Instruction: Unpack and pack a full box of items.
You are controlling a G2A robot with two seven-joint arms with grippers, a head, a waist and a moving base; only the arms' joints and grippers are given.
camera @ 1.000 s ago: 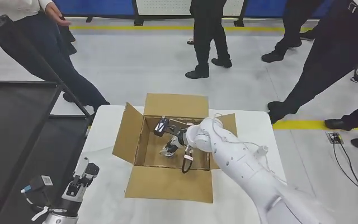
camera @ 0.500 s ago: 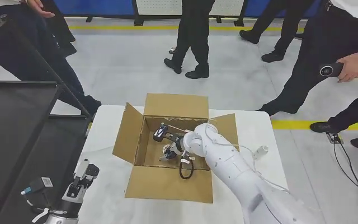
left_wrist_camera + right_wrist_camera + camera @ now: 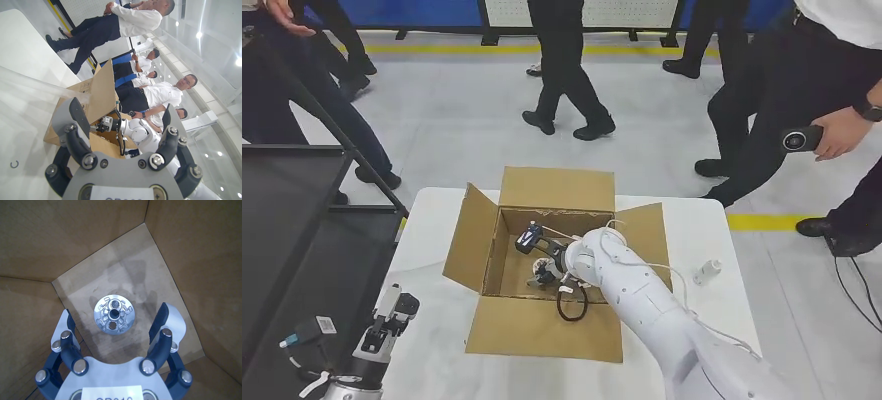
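Observation:
An open cardboard box (image 3: 557, 188) stands mid-table with its flaps spread. My right arm goes down into it. In the right wrist view my right gripper (image 3: 115, 313) hangs open just above a round silver metal part (image 3: 114, 321), which lies flat on the box floor (image 3: 132, 262) between the two fingers, untouched. My left gripper (image 3: 394, 308) is low at the table's near left corner, open and holding nothing. From the left wrist view the left gripper (image 3: 122, 108) faces the box (image 3: 102, 94) and the right arm (image 3: 140, 132) from a distance.
A small white bottle (image 3: 705, 271) lies on the table to the right of the box. A small dark C-shaped ring (image 3: 14, 164) rests on the tabletop near the left gripper. A black frame (image 3: 302, 230) borders the table's left side. People walk on the floor beyond.
My right arm has shifted a little to the left and sunk lower in the box. The left arm has kept still. People behind have walked on.

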